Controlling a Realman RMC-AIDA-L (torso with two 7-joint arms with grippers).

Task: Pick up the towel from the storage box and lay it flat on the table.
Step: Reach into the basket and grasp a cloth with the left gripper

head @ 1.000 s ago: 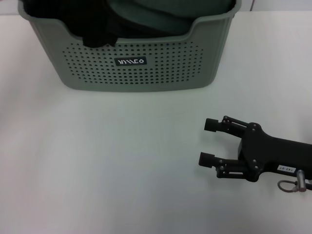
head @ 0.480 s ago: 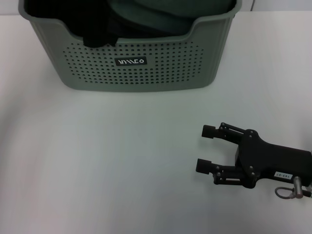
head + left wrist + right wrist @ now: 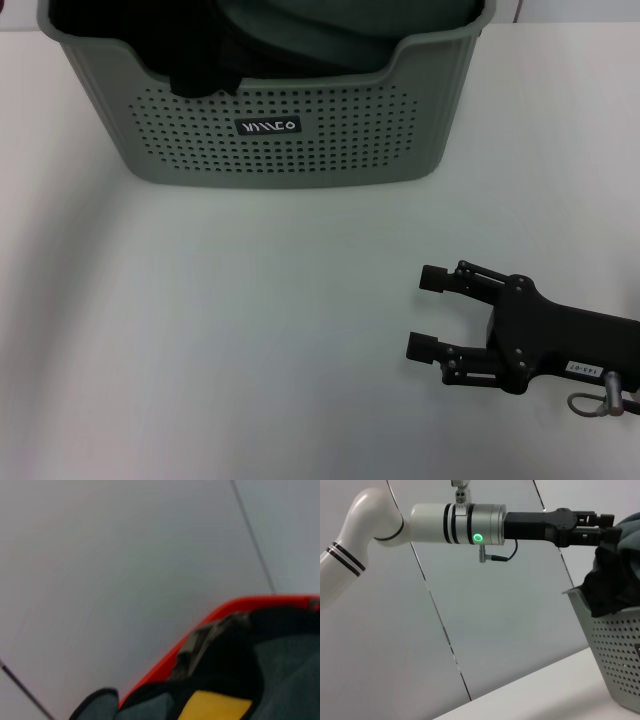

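The storage box (image 3: 280,160) stands at the back of the white table (image 3: 250,330). Inside it lies the dark green towel (image 3: 300,25), bunched up next to a black fabric (image 3: 200,60). In the right wrist view my left gripper (image 3: 605,527) is beyond the box, off to its left, and does not touch the towel (image 3: 630,525) at the top of the pile. The left wrist view shows mostly grey wall and a red-rimmed basket of fabrics (image 3: 215,705). My right gripper (image 3: 425,312) rests low over the table at the front right, open and holding nothing.
Black fabric (image 3: 610,585) hangs over the box's dipped rim. Bare white table spreads in front of the box and to its left. A grey panelled wall (image 3: 495,630) stands behind the table.
My right gripper has shifted a little toward the table's front edge, still open. The box and its contents look the same in the head view.
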